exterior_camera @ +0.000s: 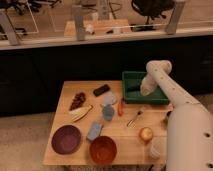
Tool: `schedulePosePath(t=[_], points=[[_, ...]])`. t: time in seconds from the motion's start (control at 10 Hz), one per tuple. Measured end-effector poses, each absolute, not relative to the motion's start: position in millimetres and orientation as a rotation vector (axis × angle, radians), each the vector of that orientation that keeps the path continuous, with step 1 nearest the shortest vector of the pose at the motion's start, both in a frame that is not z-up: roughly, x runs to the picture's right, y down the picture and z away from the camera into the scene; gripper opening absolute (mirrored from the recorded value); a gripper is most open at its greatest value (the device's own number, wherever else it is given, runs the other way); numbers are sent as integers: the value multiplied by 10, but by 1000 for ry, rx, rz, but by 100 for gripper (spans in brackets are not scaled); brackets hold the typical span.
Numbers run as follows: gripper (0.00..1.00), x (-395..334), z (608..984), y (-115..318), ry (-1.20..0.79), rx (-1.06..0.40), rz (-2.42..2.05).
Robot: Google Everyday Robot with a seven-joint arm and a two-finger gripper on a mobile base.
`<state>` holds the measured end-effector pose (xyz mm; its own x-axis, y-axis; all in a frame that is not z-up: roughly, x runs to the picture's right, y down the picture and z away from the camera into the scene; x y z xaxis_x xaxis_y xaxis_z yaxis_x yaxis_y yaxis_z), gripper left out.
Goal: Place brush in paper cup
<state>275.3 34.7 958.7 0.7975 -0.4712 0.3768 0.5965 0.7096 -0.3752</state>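
Observation:
My gripper (142, 90) hangs low inside the green bin (150, 97) at the table's back right, and the pale arm reaches to it from the right. A thin dark shape (131, 89) lies in the bin just left of the gripper; it may be the brush, but I cannot tell. Whether the gripper touches it is unclear. The paper cup (156, 147), pale and wide, stands at the table's front right corner, close against the robot's white body.
On the wooden table (130, 145) lie a thin silver spoon (135, 119), an apple (145, 133), an orange-brown bowl (103, 149), a purple plate (66, 138), a small metal cup (107, 113), a carrot (120, 107), a banana (81, 113) and a dark bar (101, 90).

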Motion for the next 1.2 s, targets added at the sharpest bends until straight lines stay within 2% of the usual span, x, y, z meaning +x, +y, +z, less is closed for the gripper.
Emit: schedulePosePath(t=[0.2, 0.3, 1.2], points=[[77, 2717, 9612, 284, -248, -506, -573], [80, 2728, 9617, 234, -243, -500, -533], [80, 2686, 9595, -170, -282, -455, -315]])
